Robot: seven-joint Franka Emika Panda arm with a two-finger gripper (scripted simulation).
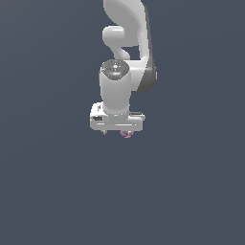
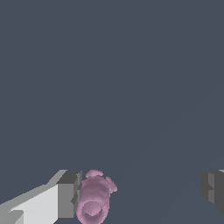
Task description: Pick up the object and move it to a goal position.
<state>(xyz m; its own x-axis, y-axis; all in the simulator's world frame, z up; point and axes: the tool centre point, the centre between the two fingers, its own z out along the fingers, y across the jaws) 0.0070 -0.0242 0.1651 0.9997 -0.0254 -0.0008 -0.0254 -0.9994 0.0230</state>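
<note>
Claw [image 2: 140, 192] fingers [image 2: 68, 194] stand wide apart, grasping nothing; the object [image 2: 94, 199] lies between them, hard against one finger and well clear of the other, its long axis running roughly along that finger rather than across the gap. Around it the worktop [image 1: 191, 191] is plain dark grey, and from outside the object shows only as a pink speck under the claw's white bar [image 1: 117, 122].

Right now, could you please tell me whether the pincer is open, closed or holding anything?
Pincer: open, holding nothing; the small pink lump sits between its fingers, right beside one finger and far from the other.
</note>
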